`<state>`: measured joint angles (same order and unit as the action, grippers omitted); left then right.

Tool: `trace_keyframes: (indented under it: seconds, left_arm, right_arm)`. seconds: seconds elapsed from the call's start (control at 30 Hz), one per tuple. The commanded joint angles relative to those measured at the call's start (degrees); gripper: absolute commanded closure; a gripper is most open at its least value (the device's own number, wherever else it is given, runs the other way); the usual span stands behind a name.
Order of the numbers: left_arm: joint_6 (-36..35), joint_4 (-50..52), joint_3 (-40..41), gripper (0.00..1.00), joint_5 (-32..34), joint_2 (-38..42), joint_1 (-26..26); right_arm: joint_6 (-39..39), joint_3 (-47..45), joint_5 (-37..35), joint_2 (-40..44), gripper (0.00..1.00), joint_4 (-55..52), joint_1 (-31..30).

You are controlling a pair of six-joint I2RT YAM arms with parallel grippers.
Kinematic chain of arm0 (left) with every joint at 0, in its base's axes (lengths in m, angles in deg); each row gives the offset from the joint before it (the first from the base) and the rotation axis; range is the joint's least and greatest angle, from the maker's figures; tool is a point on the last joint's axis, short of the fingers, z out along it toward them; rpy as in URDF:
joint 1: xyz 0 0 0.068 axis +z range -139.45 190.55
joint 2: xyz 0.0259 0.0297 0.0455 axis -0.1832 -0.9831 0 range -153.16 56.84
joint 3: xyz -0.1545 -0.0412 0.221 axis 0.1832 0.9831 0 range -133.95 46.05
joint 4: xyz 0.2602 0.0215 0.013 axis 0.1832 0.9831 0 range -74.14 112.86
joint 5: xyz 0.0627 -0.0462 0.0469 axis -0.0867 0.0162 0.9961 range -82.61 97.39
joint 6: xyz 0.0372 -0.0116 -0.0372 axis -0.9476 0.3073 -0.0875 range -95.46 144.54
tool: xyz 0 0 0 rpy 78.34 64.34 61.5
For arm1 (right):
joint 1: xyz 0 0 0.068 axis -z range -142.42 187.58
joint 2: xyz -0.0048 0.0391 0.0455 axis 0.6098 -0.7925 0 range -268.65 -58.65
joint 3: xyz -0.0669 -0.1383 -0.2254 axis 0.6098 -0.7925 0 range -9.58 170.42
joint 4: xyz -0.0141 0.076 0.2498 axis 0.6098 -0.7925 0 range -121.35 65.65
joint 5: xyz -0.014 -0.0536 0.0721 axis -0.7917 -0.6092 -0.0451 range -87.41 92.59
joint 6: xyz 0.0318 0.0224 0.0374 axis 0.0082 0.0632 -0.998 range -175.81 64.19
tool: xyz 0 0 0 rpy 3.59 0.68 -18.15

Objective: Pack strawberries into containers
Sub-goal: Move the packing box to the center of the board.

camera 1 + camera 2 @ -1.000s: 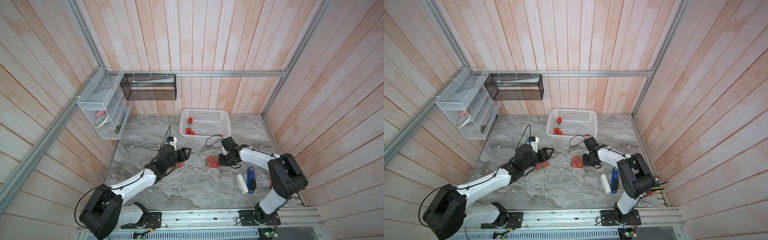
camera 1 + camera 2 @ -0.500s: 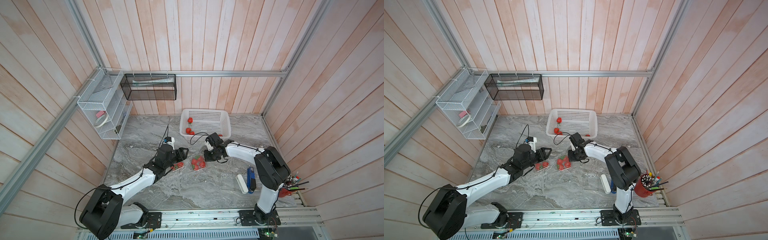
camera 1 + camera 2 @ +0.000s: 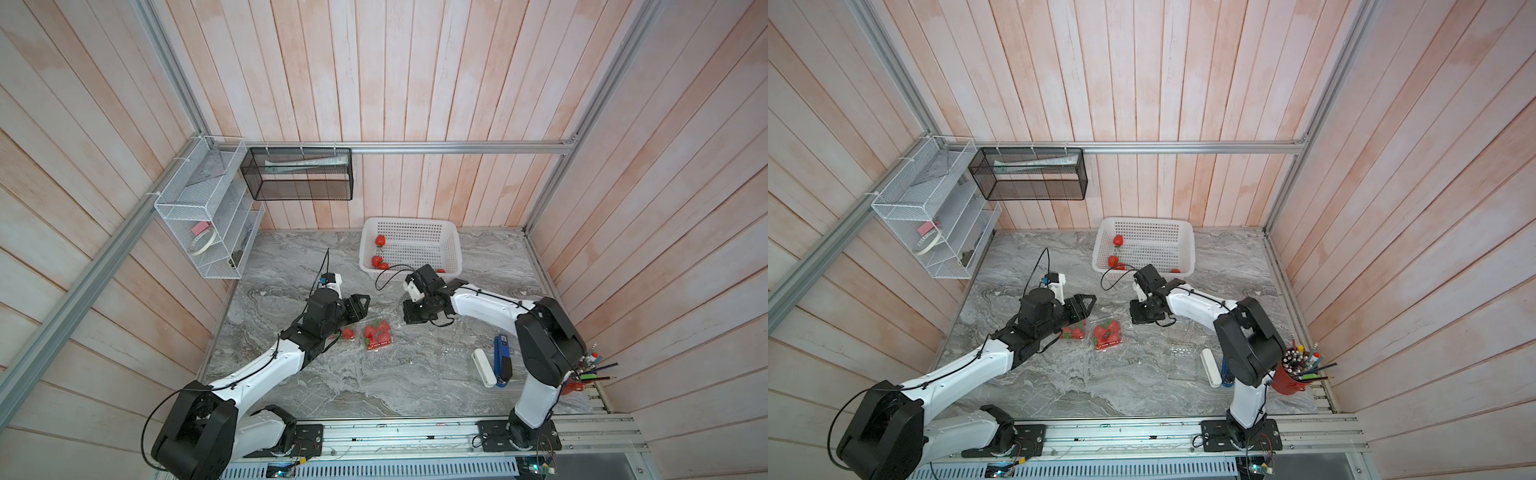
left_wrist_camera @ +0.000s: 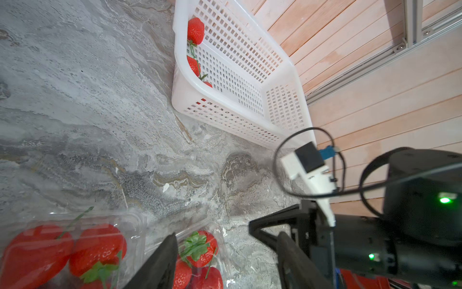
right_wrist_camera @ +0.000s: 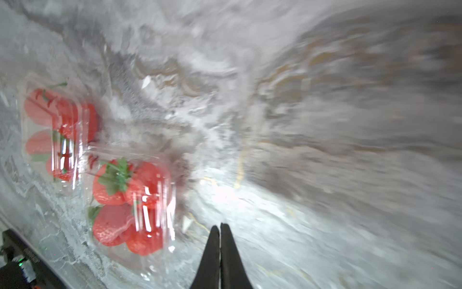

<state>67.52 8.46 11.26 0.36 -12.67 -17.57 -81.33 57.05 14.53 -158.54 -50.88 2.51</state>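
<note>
Shifted leftward, completes two adjacent containers (image 3: 377,336), holds four strawberries (image 3: 369,331); four more in basket (image 3: 411,230); right gripper (image 5: 220,231) together, left gripper (image 4: 227,236) apart.

We see white perforated basket (image 3: 415,227) centre frame, black mesh shelf (image 3: 299,174) and white wire rack (image 3: 199,232) upper left, red pencil cup (image 3: 1287,384) lower right, nearby possibly a blue stapler (image 3: 502,360).

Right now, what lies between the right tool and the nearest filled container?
Only bare marble separates the right tool from that container; the right wrist view shows it.
</note>
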Motion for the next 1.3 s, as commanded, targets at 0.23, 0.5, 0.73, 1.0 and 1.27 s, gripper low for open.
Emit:
trace_keyframes:
  seconds: [0.23,0.5,0.73,1.0,1.27]
  left_arm:
    - [-2.11,1.08,-3.38,0.34,-0.52,-2.97,0.29]
    - [-1.50,1.67,-3.29,0.34,0.34,-3.23,0.28]
    - [-1.81,2.30,-3.89,0.33,1.01,-3.50,0.32]
    - [-2.62,2.48,-4.13,0.33,1.36,-3.53,0.63]
    - [-3.92,2.46,-5.49,0.31,1.49,-4.78,1.64]
  right_arm:
    - [3.52,-13.01,-8.60,6.63,0.93,-5.04,10.46]
    - [3.26,-11.30,-2.97,1.72,0.93,-0.71,8.60]
    - [1.37,-4.37,2.11,-3.81,0.93,2.64,2.99]
    - [-1.29,4.21,6.83,-11.29,0.92,7.77,-0.27]
    - [-0.21,17.83,10.27,-14.83,0.91,6.06,-0.45]
